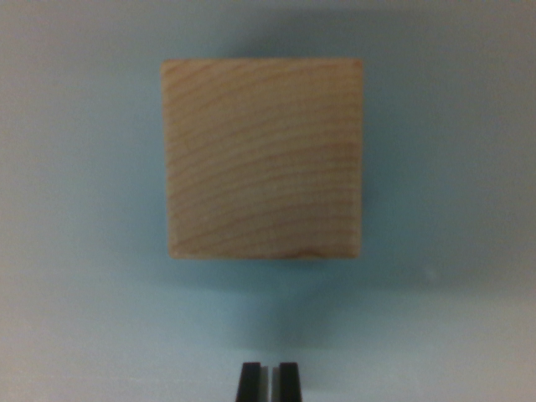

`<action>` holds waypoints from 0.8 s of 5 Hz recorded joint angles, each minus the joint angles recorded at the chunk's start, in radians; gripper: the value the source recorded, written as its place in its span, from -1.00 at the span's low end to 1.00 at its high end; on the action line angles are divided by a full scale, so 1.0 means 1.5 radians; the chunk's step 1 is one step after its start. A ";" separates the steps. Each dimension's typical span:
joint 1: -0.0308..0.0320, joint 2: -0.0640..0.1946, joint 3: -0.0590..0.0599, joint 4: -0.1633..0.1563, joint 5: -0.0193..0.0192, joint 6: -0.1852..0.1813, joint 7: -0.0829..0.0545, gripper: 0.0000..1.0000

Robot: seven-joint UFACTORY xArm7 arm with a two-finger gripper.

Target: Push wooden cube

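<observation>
Where the wrist view looks straight down, a plain pale desk (75, 201) is seen filling the whole picture, tinted light grey-blue and without marks, edges or seams. The surface is matte and softly lit; it is slightly brighter toward the lower corners and darker along the top edge. Nothing of the room beyond the desk is shown, since the frame is taken up entirely by this surface.

A wooden cube (264, 157) is placed a little above the middle of the picture, with one square face turned to the camera. Its light tan wood is crossed by fine curved grain lines. Its sides are roughly squared to the frame. A soft bluish shadow is cast around it on the desk, deepest along the wrist view's right and below the lower edge.

At the bottom centre, the pincer (268, 381) is seen as two short black fingertips (249, 383) rising into the frame. They are drawn nearly together, with only a thin pale slit left between them, and nothing is held. The pincer is set below the cube in the picture, apart from it, with bare desk between them.
</observation>
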 joint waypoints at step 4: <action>0.0000 0.000 0.000 0.000 0.0000 0.000 0.000 1.00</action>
